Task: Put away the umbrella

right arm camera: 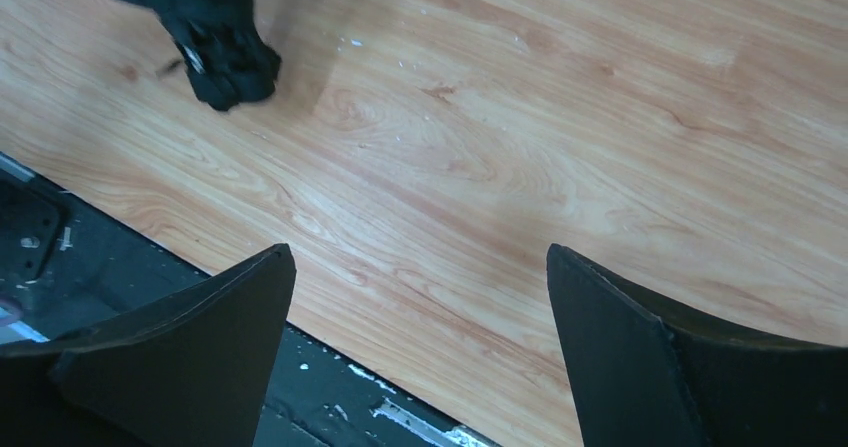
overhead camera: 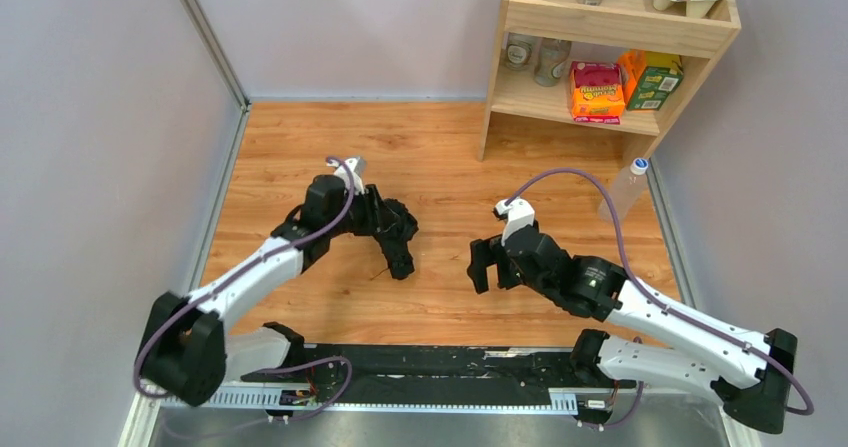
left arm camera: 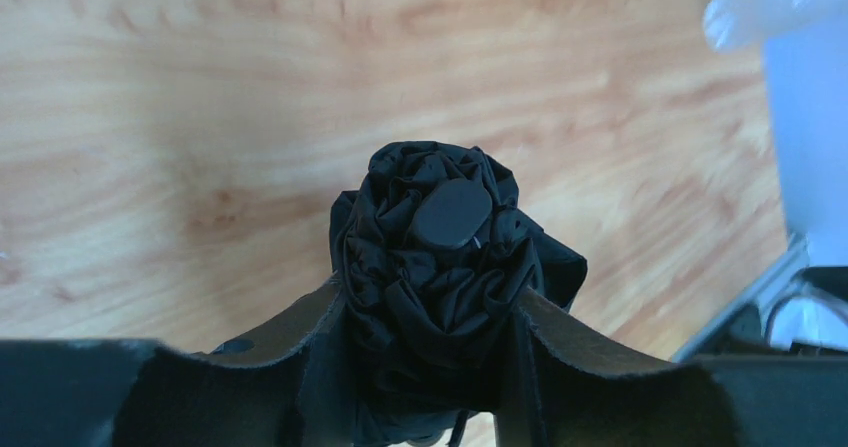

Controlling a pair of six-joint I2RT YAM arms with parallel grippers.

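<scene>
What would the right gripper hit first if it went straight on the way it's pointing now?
Most likely the bare table. The open right gripper angles down at the wood, and the umbrella sits off to the left of its line. Depth is hard to judge here.

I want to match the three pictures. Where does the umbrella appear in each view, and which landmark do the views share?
Top external: the umbrella is left of centre, clamped in the left gripper.
Left wrist: the umbrella fills the centre, its bundled end toward the camera, between the jaws.
Right wrist: the umbrella is at the top left, apart from the open right gripper.
Shared landmark: the wooden tabletop, in every view.
</scene>
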